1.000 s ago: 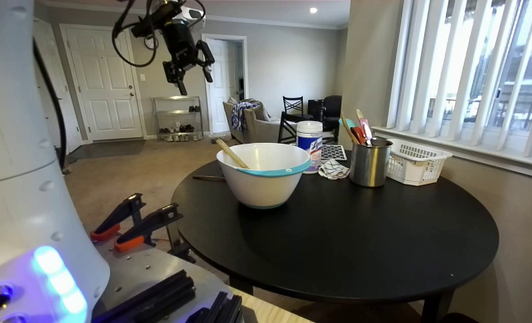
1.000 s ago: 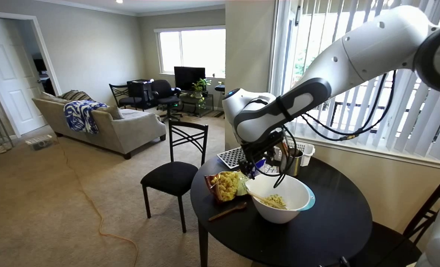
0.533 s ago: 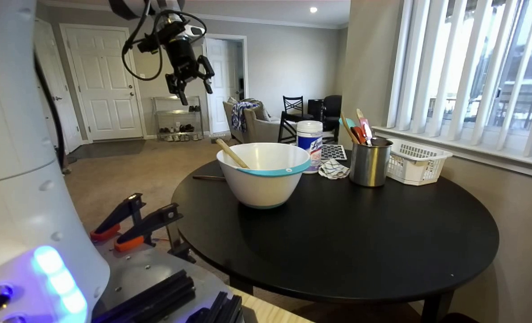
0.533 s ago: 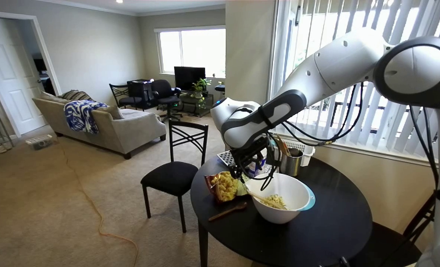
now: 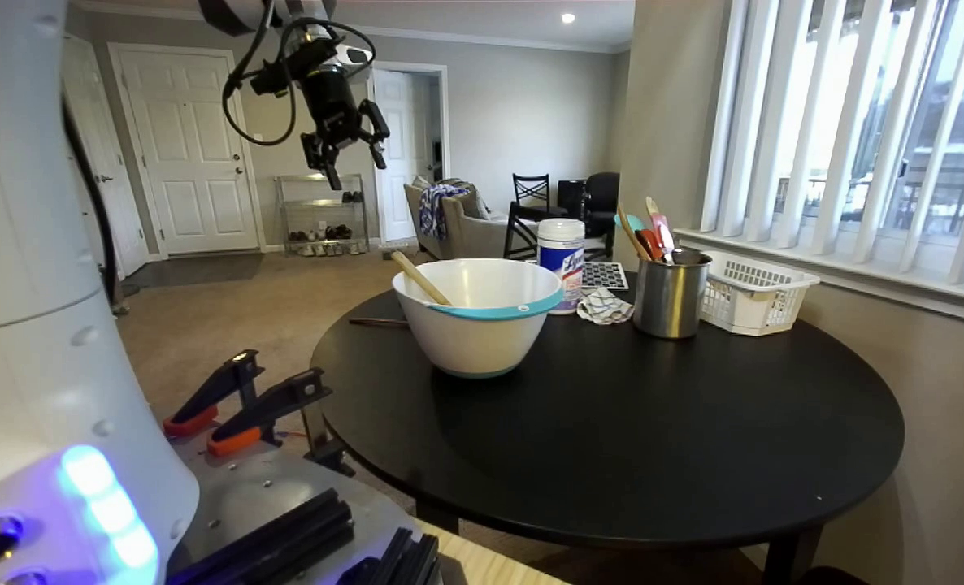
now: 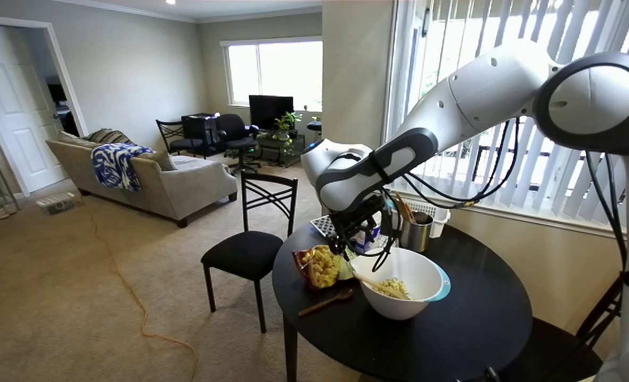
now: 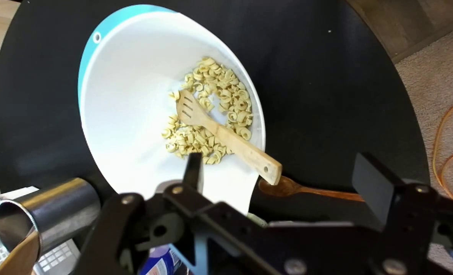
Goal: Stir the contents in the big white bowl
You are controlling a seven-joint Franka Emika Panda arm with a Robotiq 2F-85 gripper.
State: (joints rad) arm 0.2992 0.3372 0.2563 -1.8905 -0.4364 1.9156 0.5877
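Wrist view, bottom of the frame: the pincer (image 7: 281,175) is spread, its two fingers well apart; past them a pale slotted spatula (image 7: 236,143) slants across the big white bowl (image 7: 123,99), its head among curled pasta (image 7: 238,95) and its handle end jutting over the rim; the bowl fills the upper left and middle, turquoise lip at upper left, and sits on the dark tabletop (image 7: 310,88); a darker wooden spoon (image 7: 331,194) lies just beside it, right of centre; a metal cup (image 7: 66,210) and a white basket (image 7: 60,255) show at lower left; in an exterior view the robot's base (image 5: 35,382) fills the left edge, with two clamps (image 5: 275,409) at lower left; the bowl stands upright at the centre, and the pincer hangs at upper left, higher than the bowl and apart from it; a canister (image 5: 562,264) with a blue label and a checked cloth (image 5: 604,307) are behind the bowl; in an exterior view a bag (image 6: 321,267) showing yellow pieces lies just left of the bowl, then a black chair (image 6: 246,254), a beige couch (image 6: 192,180) at the left, and farthest a window (image 6: 274,69) at upper middle.
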